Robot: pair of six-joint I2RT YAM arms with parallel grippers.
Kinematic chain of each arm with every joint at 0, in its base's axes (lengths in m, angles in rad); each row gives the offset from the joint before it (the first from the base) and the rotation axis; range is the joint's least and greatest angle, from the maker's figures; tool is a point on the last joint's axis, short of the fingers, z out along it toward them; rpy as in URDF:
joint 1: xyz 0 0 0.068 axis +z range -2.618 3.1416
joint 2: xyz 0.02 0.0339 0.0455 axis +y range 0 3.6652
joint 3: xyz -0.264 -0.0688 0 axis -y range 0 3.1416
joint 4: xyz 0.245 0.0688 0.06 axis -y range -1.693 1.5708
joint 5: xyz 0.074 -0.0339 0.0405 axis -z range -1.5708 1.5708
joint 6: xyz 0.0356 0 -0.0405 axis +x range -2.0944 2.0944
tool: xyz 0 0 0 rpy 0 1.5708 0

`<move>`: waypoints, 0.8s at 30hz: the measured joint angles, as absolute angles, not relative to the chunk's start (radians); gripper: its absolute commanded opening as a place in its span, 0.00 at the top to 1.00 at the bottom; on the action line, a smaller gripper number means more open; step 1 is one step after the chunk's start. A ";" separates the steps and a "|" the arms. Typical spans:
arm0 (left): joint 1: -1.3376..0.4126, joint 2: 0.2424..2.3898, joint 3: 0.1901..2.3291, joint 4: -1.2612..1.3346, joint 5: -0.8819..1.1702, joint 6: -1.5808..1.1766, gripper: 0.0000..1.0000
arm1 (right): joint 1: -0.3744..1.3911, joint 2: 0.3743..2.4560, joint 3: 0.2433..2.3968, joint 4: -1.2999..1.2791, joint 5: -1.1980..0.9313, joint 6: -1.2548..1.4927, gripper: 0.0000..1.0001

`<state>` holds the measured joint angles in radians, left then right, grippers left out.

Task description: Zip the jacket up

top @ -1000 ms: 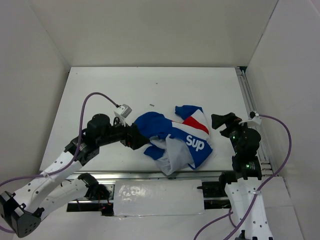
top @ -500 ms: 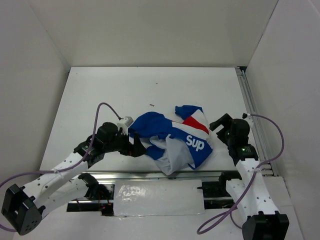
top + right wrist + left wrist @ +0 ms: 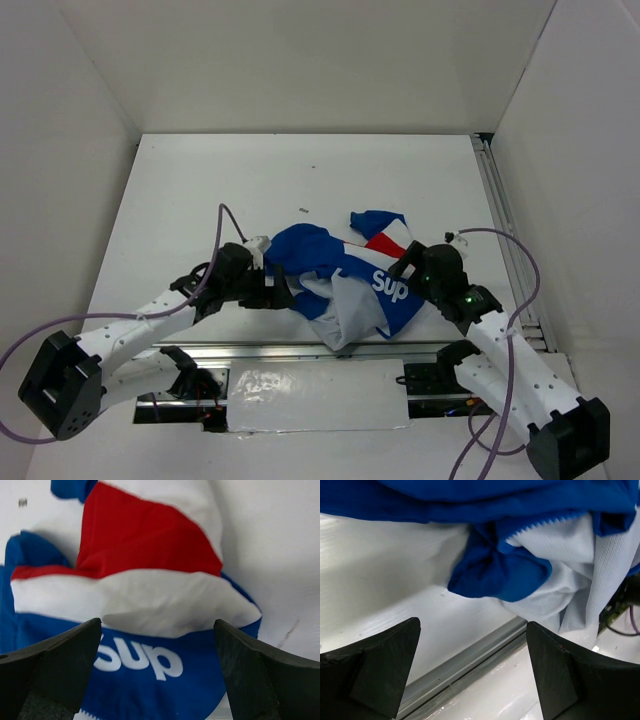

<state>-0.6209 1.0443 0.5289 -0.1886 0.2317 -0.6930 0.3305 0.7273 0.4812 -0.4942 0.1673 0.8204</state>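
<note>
Brightly, evenly lit from above. Soft, short shadows on the white desk (image 3: pixel 300 180). Mild glare along the glossy strip (image 3: pixel 320 395) at the near edge. Sharp overhead; close up, slightly soft on the jacket (image 3: pixel 145 600), fairly sharp on the dark end effector fingers (image 3: pixel 55 665).

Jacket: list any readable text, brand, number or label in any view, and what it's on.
"Sup": white lettering on the blue band of the jacket, just below its white and red panels. It reads the same in the right wrist view. Whether the word runs on into a fold cannot be told.
Nothing else legible in any view: no label, number or sign.
</note>
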 measured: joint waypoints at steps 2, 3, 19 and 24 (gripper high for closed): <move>-0.593 1.058 0.540 -0.197 0.215 -0.704 0.01 | 0.398 0.717 0.484 -0.506 0.189 0.821 0.00; -0.569 1.061 0.546 -0.199 0.207 -0.710 0.01 | 0.432 0.713 0.487 -0.518 0.203 0.824 0.00; -0.335 1.323 0.680 -0.210 0.213 -0.767 0.01 | 1.015 0.802 0.588 -0.693 0.542 0.954 0.00; -0.336 1.455 0.733 -0.192 0.236 -0.768 0.08 | 1.144 0.933 0.687 -0.753 0.690 1.018 0.00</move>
